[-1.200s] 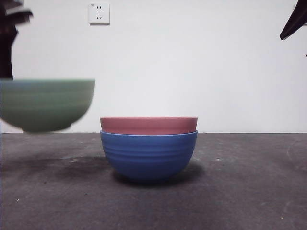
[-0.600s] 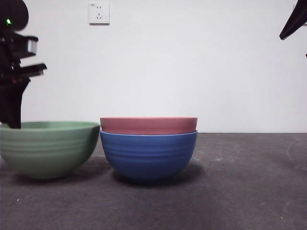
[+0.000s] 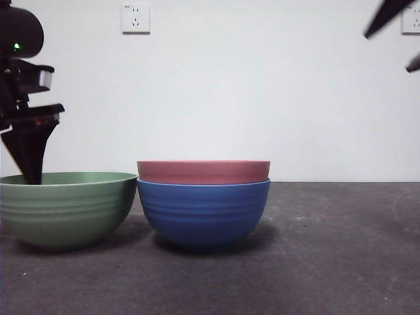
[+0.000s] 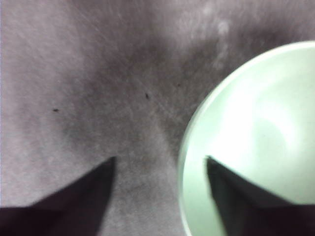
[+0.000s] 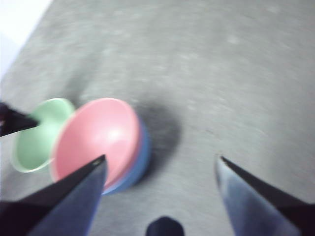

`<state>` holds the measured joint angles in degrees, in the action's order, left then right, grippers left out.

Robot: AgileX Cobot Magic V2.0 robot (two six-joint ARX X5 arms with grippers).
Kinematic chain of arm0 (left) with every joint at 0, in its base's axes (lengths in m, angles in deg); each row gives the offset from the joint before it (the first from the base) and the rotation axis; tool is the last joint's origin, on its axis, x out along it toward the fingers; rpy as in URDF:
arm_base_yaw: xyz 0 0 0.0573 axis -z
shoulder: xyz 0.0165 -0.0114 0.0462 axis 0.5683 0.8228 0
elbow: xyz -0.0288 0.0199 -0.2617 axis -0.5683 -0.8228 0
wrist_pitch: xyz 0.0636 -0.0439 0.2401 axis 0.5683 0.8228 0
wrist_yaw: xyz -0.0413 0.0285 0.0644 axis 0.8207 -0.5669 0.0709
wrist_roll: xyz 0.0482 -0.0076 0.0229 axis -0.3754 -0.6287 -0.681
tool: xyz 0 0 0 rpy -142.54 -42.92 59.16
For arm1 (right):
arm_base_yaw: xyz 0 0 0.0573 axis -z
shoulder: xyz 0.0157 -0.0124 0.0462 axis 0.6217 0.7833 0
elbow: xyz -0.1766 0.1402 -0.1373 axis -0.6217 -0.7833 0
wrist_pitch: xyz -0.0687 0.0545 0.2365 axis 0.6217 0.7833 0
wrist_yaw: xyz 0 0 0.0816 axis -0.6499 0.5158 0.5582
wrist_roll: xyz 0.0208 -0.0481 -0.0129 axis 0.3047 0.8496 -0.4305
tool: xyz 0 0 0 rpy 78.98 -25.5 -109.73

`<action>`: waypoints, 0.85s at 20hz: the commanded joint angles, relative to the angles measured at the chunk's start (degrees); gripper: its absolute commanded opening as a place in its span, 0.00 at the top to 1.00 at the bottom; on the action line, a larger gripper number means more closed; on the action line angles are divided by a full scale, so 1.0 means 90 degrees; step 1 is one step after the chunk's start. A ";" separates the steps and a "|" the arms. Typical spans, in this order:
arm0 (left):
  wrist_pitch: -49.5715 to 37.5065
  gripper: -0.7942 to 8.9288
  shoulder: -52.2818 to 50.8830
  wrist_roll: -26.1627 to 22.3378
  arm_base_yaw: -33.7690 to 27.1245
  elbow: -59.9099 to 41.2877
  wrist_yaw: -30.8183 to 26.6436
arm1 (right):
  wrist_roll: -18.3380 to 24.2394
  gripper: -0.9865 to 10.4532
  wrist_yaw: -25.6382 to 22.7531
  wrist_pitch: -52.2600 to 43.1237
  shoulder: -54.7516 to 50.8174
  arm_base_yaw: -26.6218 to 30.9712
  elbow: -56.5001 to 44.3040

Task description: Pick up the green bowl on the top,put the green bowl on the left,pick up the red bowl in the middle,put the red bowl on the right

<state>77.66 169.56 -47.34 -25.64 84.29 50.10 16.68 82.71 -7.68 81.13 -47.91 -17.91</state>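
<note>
Front view, 3 bowls on the dark table (image 3: 341, 262). We list the green bowl (image 3: 62, 207) resting upright on the tabletop, directly under the left gripper (image 3: 29, 161), whose dark tip reaches down to the bowl's rim. Just beside it, on the side away from that gripper, stands the blue bowl (image 3: 203, 213), with the red bowl (image 3: 203, 171) nested inside it so that only the red rim band shows above the blue. The right gripper (image 3: 394, 26) appears only as black tips high above, well apart from all bowls. A white wall socket (image 3: 135, 18) sits on the wall behind.

Left wrist view: we note the 2 jaws spread apart, one over bare table, the other over the green bowl's pale interior (image 4: 256, 137), the rim lying between them; nothing is clamped.

Right wrist view, blurred: we record the 2 jaws wide apart and empty. The red bowl (image 5: 96, 137) in the blue bowl (image 5: 140, 157) lies beyond one jaw, the green bowl (image 5: 37, 135) just past it.
</note>
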 commanded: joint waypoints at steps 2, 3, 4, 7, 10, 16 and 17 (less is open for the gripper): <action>-0.0061 0.55 -0.0833 0.0168 -0.0002 -0.0017 0.0024 | 0.0170 0.57 -0.0352 0.0532 0.0697 -0.0828 0.0765; -0.0058 0.55 -0.1192 0.0189 0.0000 -0.0017 0.0032 | 0.0284 0.58 -0.0651 0.0818 0.1054 -0.1190 0.1098; -0.0046 0.55 -0.1540 0.0209 0.0000 -0.0017 0.0027 | 0.0340 0.58 -0.0959 0.1086 0.1396 -0.1537 0.1411; -0.0041 0.55 -0.2569 0.0238 0.0000 -0.0017 0.0027 | 0.0520 0.59 -0.1824 0.1868 0.2531 -0.2429 0.2404; -0.0015 0.55 -0.3407 0.0294 0.0007 -0.0017 0.0041 | 0.0644 0.66 -0.2550 0.2276 0.3606 -0.2992 0.3189; 0.0330 0.55 -0.4070 0.0376 0.0007 -0.0017 0.0032 | 0.0792 0.70 -0.2861 0.2018 0.4772 -0.3162 0.3463; 0.0396 0.55 -0.4068 0.0376 0.0007 -0.0017 0.0032 | 0.0792 0.70 -0.2953 0.2016 0.4896 -0.3150 0.3463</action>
<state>81.44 133.00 -44.34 -25.62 84.31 50.36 23.41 56.18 10.68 124.85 -76.26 13.08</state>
